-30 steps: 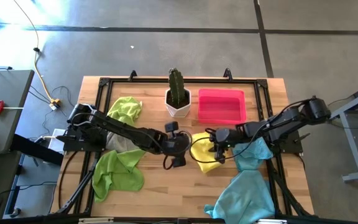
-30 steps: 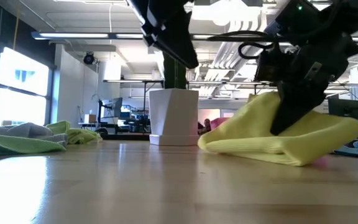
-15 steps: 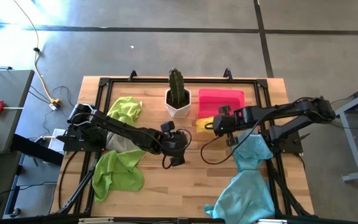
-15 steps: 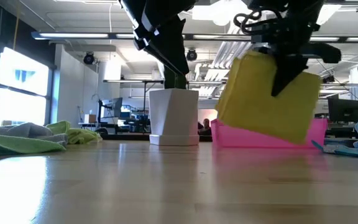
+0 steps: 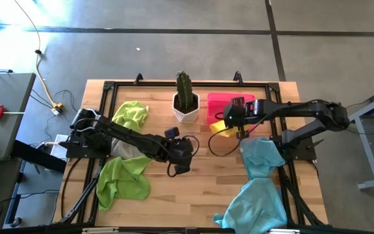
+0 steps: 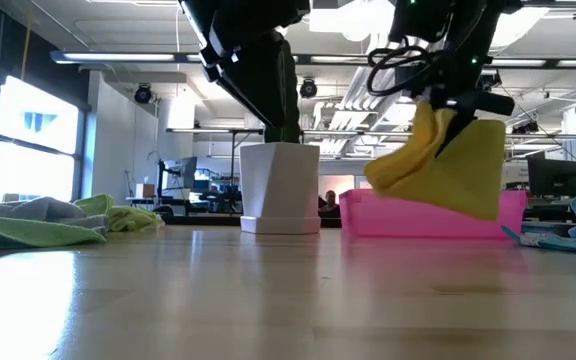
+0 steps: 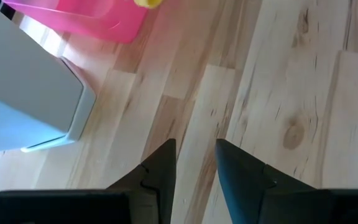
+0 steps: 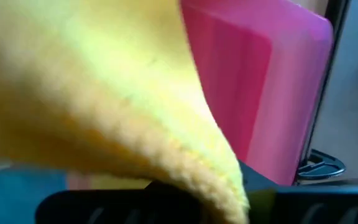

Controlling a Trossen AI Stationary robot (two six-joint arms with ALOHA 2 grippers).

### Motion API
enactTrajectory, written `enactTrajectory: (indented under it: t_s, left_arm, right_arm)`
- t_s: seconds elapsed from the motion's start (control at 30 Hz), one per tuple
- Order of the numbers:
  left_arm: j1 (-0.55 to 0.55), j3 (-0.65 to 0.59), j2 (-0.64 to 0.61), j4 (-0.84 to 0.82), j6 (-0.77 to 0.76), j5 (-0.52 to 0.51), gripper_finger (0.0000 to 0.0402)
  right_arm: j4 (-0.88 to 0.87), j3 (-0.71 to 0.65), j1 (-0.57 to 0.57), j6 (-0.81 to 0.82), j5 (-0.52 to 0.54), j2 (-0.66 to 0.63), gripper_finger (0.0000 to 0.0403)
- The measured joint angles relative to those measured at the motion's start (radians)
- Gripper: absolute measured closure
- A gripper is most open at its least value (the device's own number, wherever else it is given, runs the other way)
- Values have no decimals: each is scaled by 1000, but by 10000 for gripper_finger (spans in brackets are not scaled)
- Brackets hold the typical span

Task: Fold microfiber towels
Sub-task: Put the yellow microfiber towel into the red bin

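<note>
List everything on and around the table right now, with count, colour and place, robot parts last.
Folded yellow microfiber towel: one, held in the air at the pink tray's near edge.
Lime green microfiber towels: two, crumpled at the table's left side, one behind the other.
Light blue microfiber towels: two, on the right, the second at the front edge.
Flat rectangular pink tray: one, back centre-right.
Green cactus in a white pot: one, back centre.
Left gripper: over bare wood at centre, open.
Right gripper: shut on the yellow towel.

Yellow towel (image 5: pixel 221 127), pink tray (image 5: pixel 221 103), lime green towels (image 5: pixel 123 180), light blue towels (image 5: pixel 258 195), white pot (image 5: pixel 186 112) on pale wood table (image 5: pixel 193 195)
</note>
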Motion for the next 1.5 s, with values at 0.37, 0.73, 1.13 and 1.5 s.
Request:
enactTrajectory:
  t_s: [0.37,0.73,1.13,1.5]
  left_arm:
    - [0,0,0,-3,24,-3,300]
    - [0,0,0,-30,27,-7,300]
    - [0,0,0,-33,50,-9,300]
    - [1,0,0,-32,53,-40,300]
  right_arm:
    - [146,0,-125,-65,169,0,403]
    - [156,0,-155,-70,78,0,403]
    - [-26,0,-142,-70,-126,0,403]
    - [24,0,-183,-68,-172,0,402]
